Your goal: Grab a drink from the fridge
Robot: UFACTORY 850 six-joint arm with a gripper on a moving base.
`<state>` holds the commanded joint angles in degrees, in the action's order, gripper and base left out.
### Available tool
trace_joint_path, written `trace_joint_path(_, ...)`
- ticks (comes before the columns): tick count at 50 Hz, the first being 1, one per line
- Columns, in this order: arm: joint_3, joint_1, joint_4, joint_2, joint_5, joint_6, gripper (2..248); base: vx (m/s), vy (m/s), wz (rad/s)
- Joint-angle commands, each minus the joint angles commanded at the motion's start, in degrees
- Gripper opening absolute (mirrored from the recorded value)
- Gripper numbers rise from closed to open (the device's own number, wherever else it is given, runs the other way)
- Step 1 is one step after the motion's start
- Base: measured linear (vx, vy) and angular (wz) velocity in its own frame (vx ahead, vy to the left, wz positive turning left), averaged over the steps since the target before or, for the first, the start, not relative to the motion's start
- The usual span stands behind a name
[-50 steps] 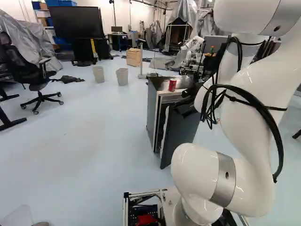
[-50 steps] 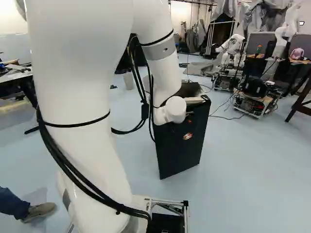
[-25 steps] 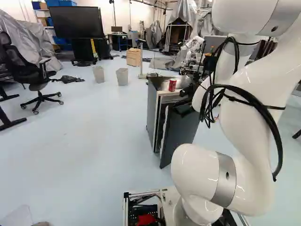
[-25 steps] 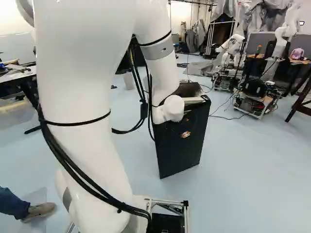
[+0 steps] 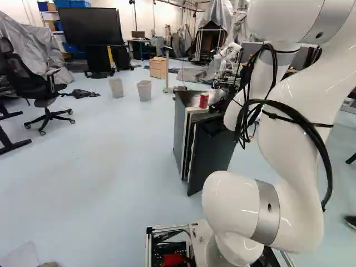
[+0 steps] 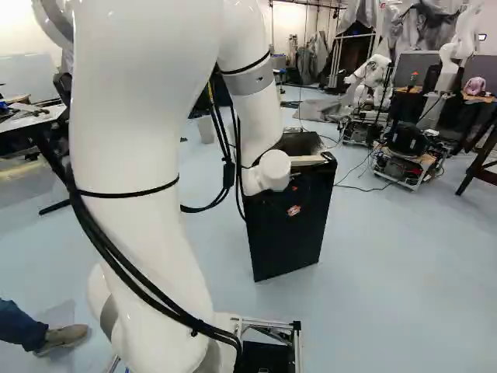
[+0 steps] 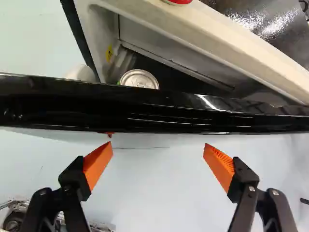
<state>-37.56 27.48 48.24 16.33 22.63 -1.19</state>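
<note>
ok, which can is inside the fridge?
The can seen past the open door, only its silver lid showing; the red can stands atop the fridge.

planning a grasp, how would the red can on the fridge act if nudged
The red can stands upright and narrow, so a high push may tip it. Its round side suggests it could roll once down. The fridge top looks glossy, so it may slide.

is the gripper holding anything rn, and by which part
Nothing is held: the black gripper has its orange-padded fingers wide apart with nothing between them, and the fridge door's glossy black edge lies ahead of them.
</note>
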Motion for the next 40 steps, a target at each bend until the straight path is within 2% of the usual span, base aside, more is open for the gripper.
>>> trace_joint_path(40, -3.1, -3.8, 0.0, 2.4, 0.0, 0.0, 247, 0.0, 0.0, 0.0)
